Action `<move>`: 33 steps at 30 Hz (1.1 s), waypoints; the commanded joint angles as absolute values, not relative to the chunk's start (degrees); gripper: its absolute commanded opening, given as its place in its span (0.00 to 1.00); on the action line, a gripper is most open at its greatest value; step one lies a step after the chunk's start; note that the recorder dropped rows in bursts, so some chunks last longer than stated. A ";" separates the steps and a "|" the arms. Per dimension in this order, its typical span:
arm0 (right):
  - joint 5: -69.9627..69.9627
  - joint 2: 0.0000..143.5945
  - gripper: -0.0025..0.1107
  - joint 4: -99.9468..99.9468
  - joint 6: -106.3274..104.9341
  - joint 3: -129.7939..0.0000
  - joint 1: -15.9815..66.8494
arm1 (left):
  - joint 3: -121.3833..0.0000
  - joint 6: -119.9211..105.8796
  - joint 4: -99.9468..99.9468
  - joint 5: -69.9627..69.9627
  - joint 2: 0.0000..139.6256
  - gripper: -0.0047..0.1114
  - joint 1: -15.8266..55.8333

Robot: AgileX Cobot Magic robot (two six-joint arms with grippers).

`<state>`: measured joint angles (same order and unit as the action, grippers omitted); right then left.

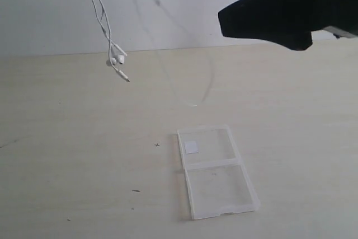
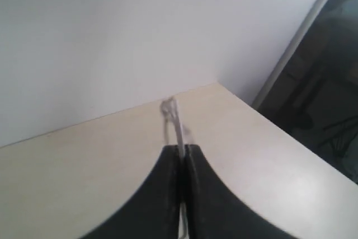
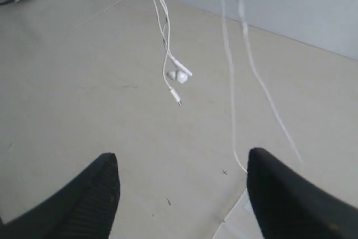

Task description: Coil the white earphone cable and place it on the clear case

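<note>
The white earphone cable (image 1: 99, 10) hangs from above the top left of the exterior view. Its two earbuds (image 1: 117, 57) and plug dangle high above the table. In the left wrist view my left gripper (image 2: 182, 149) is shut on the cable (image 2: 174, 120), high over the table and out of the exterior view. Further thin strands of the cable (image 3: 230, 82) hang down toward the table near the clear case (image 1: 215, 173). The case lies open and flat, with a white sticker on its far half. My right gripper (image 3: 182, 156) is open above the table with nothing between its fingers.
The black right arm (image 1: 279, 15) fills the top right of the exterior view. A white wall stands behind the pale wooden table (image 1: 67, 138). The table's right edge (image 2: 291, 138) shows in the left wrist view, with dark floor beyond it.
</note>
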<state>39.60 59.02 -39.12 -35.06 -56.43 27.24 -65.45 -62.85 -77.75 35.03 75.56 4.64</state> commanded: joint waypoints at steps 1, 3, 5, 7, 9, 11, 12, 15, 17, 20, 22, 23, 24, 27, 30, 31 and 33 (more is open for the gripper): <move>39.15 61.71 0.63 -40.54 -40.09 -56.48 27.32 | -65.49 -69.09 -80.15 36.49 75.76 0.04 4.51; 39.15 62.50 0.66 -40.54 -40.88 -56.48 27.32 | -65.49 -73.63 -80.79 37.40 75.76 0.04 4.51; 38.90 63.07 0.66 -40.54 -40.87 -56.48 27.32 | -65.49 -78.54 -81.11 38.58 75.76 0.04 4.51; 38.44 63.46 0.66 -40.54 -40.99 -56.48 27.32 | -65.49 -80.83 -81.65 38.86 75.76 0.04 4.51; 37.28 63.46 0.66 -40.54 -41.13 -56.48 27.32 | -65.49 -83.38 -82.93 38.86 75.76 0.04 4.51; 36.38 63.46 0.66 -40.54 -41.13 -56.48 27.32 | -65.49 -86.34 -85.80 38.86 75.76 0.04 4.51; 36.00 63.46 0.66 -40.54 -41.42 -56.48 27.32 | -65.49 -88.13 -87.95 39.16 75.76 0.04 4.51; 35.88 63.46 0.66 -40.66 -41.97 -56.48 27.32 | -65.49 -92.77 -93.54 40.34 75.76 0.04 4.51; 35.88 63.46 0.66 -40.66 -41.97 -56.48 27.32 | -65.49 -93.04 -94.91 40.45 75.76 0.04 4.51; 35.88 63.46 0.66 -40.78 -41.97 -56.48 27.32 | -64.89 -93.04 -96.06 40.73 75.76 0.04 4.51; 35.78 63.46 0.66 -41.22 -41.97 -56.48 27.32 | -63.45 -94.69 -99.26 40.86 75.76 0.04 4.51; 35.67 63.46 0.66 -41.58 -42.09 -56.48 27.32 | -62.38 -97.28 -99.95 41.35 75.76 0.04 4.51; 35.67 63.46 0.66 -41.71 -42.09 -56.48 27.32 | -61.35 -98.76 -99.95 42.15 75.76 0.04 4.51; 35.67 63.46 0.66 -42.24 -42.53 -56.48 27.32 | -59.24 -101.44 -99.95 44.74 75.76 0.04 4.51; 35.90 64.24 0.66 -45.40 -46.40 -56.48 27.32 | -57.99 -103.50 -99.95 48.34 75.76 0.04 4.51; 36.20 64.82 0.66 -47.98 -49.73 -56.48 27.32 | -57.99 -104.09 -99.95 49.71 75.76 0.04 4.51; 36.46 65.88 0.66 -52.20 -55.00 -56.48 27.32 | -57.99 -104.97 -99.95 51.49 75.76 0.04 4.51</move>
<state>36.44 64.48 -46.47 -47.86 -56.43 27.24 -58.36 -103.15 -98.86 48.01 75.65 4.64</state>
